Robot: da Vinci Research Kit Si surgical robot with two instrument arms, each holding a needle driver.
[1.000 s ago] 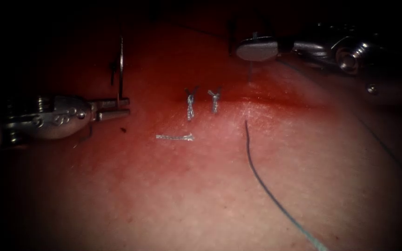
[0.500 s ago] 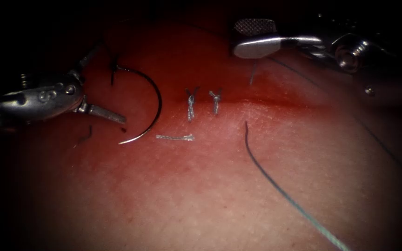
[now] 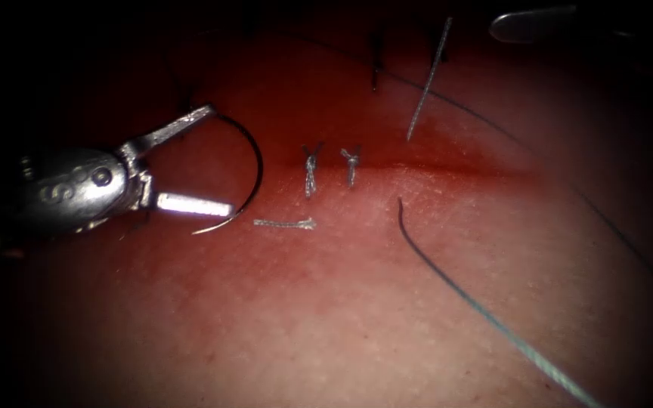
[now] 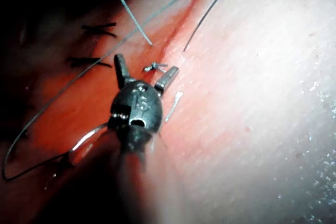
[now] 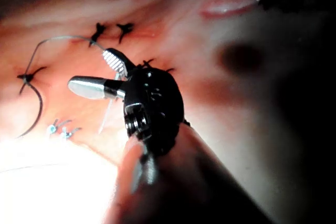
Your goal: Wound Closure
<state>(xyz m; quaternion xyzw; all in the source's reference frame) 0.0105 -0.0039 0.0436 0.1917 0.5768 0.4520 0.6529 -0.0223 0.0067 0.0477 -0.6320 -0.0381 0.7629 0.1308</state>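
The curved needle [image 3: 257, 170] lies flat on the tissue [image 3: 326, 317], left of the two tied stitches [image 3: 310, 165], and neither tool holds it. My left tool [image 3: 217, 159] stands open over it, one jaw near the needle's upper end and the other across its lower curve. In the left wrist view the left tool [image 4: 147, 69] is spread wide with nothing between the jaws. My right tool [image 3: 534, 23] sits high at the far right, and in the right wrist view the right tool [image 5: 88, 68] is open and holds nothing. A free thread end [image 3: 428, 75] sticks up above the cut [image 3: 447, 162].
A long thread [image 3: 478, 306] runs from beside the cut to the lower right. A short cut piece of thread [image 3: 285, 223] lies below the stitches. Red fluid stains the tissue around the cut. Dark older stitches [image 4: 86, 61] sit beyond the left tool.
The left tool let go of the needle, which dropped flat onto the tissue, then moved its open jaws over it. The right tool opened, released the thread end and drew back to the upper right.
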